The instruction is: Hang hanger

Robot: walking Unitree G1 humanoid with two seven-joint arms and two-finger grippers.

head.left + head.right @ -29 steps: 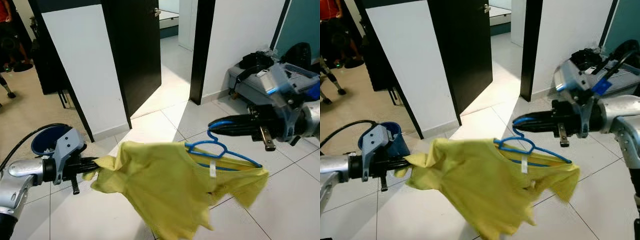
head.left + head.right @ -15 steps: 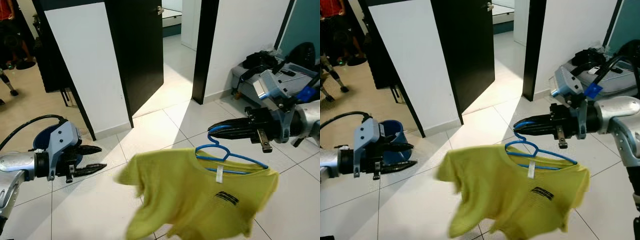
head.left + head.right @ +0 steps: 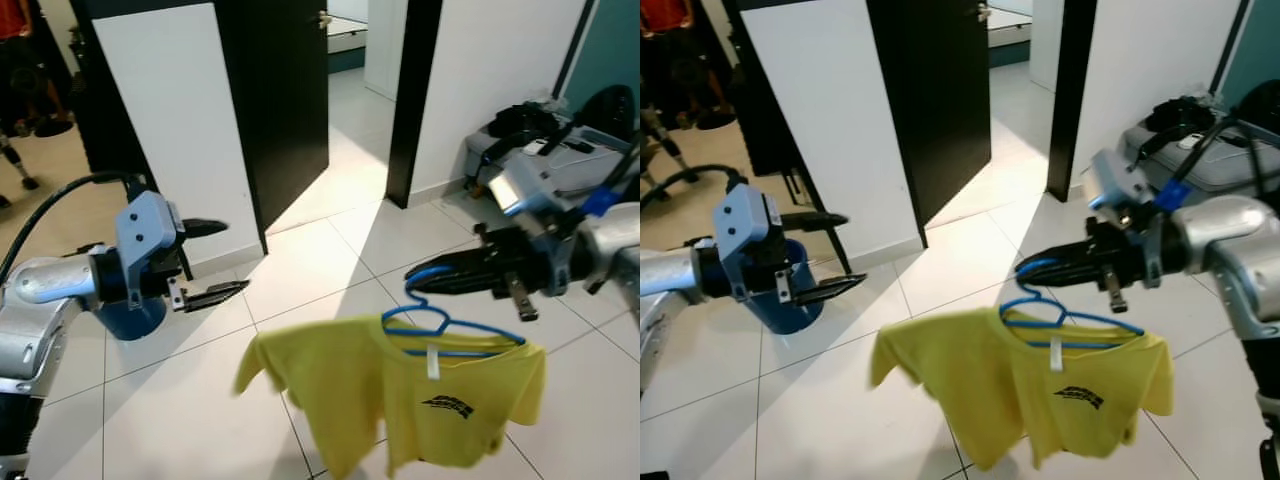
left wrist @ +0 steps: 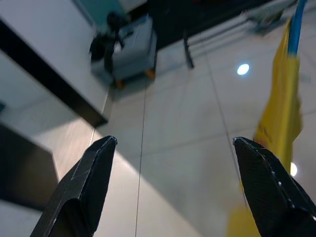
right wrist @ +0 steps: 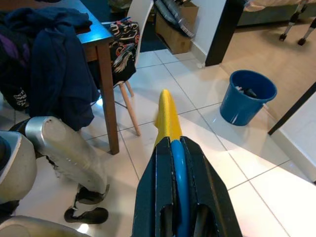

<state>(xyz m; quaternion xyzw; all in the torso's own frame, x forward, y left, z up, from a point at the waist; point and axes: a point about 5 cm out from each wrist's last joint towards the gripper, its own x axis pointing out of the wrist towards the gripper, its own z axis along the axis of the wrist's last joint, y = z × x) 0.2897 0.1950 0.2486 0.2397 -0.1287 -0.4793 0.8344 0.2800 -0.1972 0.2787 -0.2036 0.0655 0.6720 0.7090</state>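
Now the job, as I judge it, is to carry the load level to wherever it is to hang, and no rail or hook for it can be made out here; the right gripper [image 3: 422, 277] has its fingers clamped together on the hook of the blue hanger [image 3: 440, 335], and that grip should be kept firm and the wrist steady, since the hook is thin and could twist or slide between the long black fingers; walking smoothly would keep the shirt from swinging; the hook's open side ought to face the rail on arrival; the left gripper [image 3: 214, 262], out at about 9 o'clock of the shirt and well apart from it, has its fingers spread wide and holds nothing, so it could steady the cloth if it sways.

As to the thing itself: the hanger is slim blue wire, its hook rising to 12 o'clock into the right fingers, its shoulders sloping down to either side; on it hangs a yellow T-shirt [image 3: 1040, 395] with a white label at the neck and a small dark print on the chest; the sleeve toward 9 o'clock looks blurred and flared; the shirt hangs clear above the white tiled floor [image 3: 200, 420], in front of the robot; from the right wrist the blue hook [image 5: 178, 168] runs between the two fingers, with yellow cloth beyond; a blue bucket [image 5: 248, 98] stands on the floor by the left arm.
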